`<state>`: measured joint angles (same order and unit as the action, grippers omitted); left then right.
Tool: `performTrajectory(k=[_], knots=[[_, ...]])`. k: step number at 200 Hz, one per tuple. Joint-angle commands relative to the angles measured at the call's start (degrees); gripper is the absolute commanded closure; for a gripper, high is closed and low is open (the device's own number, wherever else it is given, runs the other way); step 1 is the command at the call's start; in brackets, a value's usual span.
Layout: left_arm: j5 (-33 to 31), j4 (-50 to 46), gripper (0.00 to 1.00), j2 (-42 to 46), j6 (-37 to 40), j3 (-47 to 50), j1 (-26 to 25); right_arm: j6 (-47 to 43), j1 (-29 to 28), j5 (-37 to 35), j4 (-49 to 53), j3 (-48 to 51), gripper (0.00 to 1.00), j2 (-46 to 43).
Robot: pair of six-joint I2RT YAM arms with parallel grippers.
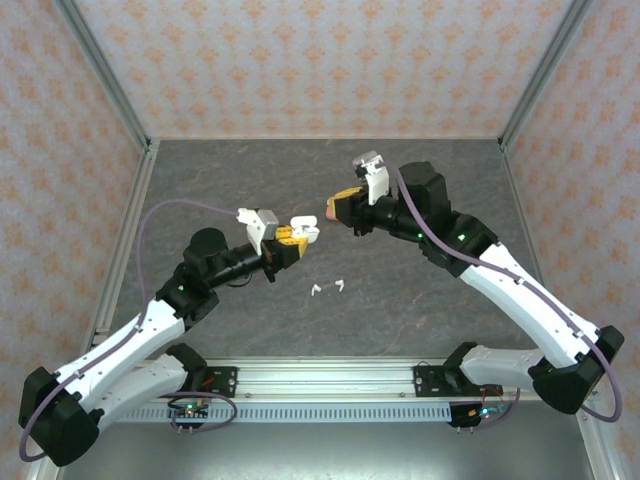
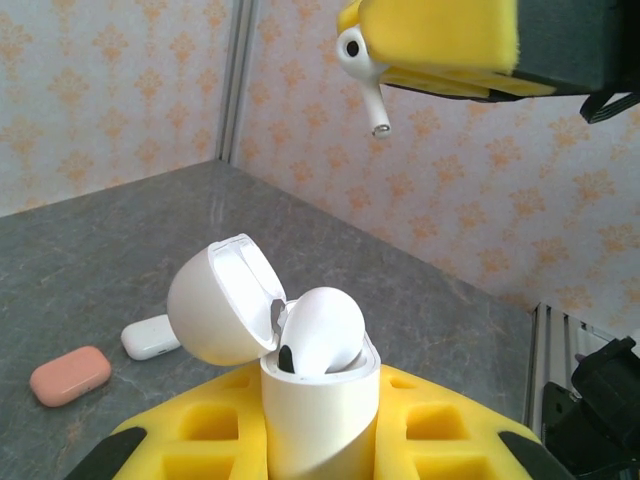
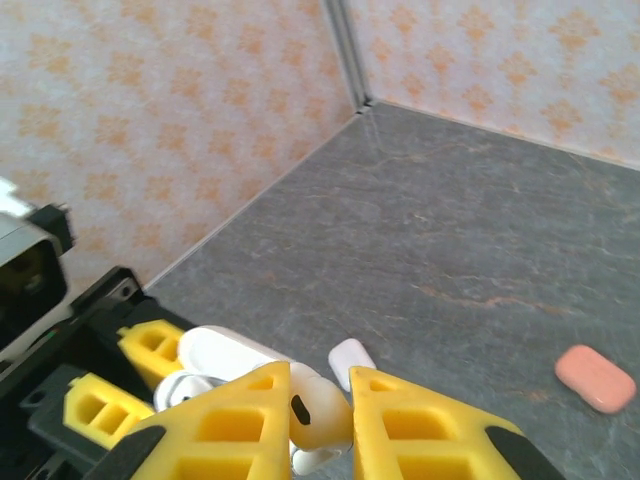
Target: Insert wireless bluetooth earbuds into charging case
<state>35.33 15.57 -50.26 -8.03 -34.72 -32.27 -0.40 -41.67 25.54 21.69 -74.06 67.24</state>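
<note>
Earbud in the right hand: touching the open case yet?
Apart. Left wrist view: the earbud hangs above the open case, wall showing between stem tip and case.

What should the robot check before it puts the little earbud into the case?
1. Lid open: ok. The white case in the left gripper has its lid flipped back.
2. Grip: ok. The right gripper is shut on the earbud.
3. Free slot: cannot tell. The seated earbud in the case hides the rest of the opening.
4. Lined up: not ok. The held earbud hangs apart from the case, off to one side.
5. Loose earbuds on the table out of the way: ok.
</note>
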Motion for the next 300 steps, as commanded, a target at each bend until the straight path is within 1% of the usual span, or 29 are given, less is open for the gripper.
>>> performTrajectory(k=[1,25,31,86,124,195,274,300], knots=[[1.8,4.5,1.00,-0.1,-1.2,-2.2,-0.6,-3.4,-1.5,1.5,-2.8,0.1,0.82,0.3],[1.8,4.8,1.00,-0.1,-1.2,-2.4,-0.8,-4.6,-2.3,1.5,-3.1,-0.2,0.82,0.3],[2.0,4.9,1.00,-0.1,-1.2,-2.5,-0.9,-4.8,-2.4,1.5,-3.2,-0.2,0.82,1.7],[2.1,6.8,1.00,-0.4,-2.1,-2.5,-1.0,-6.4,-3.0,1.7,-2.9,0.2,0.82,3.8],[1.9,7.0,1.00,-0.4,-2.2,-2.6,-1.1,-6.7,-3.0,2.1,-3.6,1.9,0.82,3.2],[1.6,7.9,1.00,-0.4,-2.7,-2.5,-1.0,-6.1,-3.0,5.4,-5.4,4.4,0.82,1.9],[1.4,8.8,1.00,-0.4,-3.1,-2.0,-1.0,-5.4,-3.0,6.9,-6.4,6.9,0.82,1.0],[1.4,9.0,1.00,-0.4,-3.2,-2.0,-1.0,-5.2,-3.0,7.8,-5.9,6.5,0.79,0.9]])
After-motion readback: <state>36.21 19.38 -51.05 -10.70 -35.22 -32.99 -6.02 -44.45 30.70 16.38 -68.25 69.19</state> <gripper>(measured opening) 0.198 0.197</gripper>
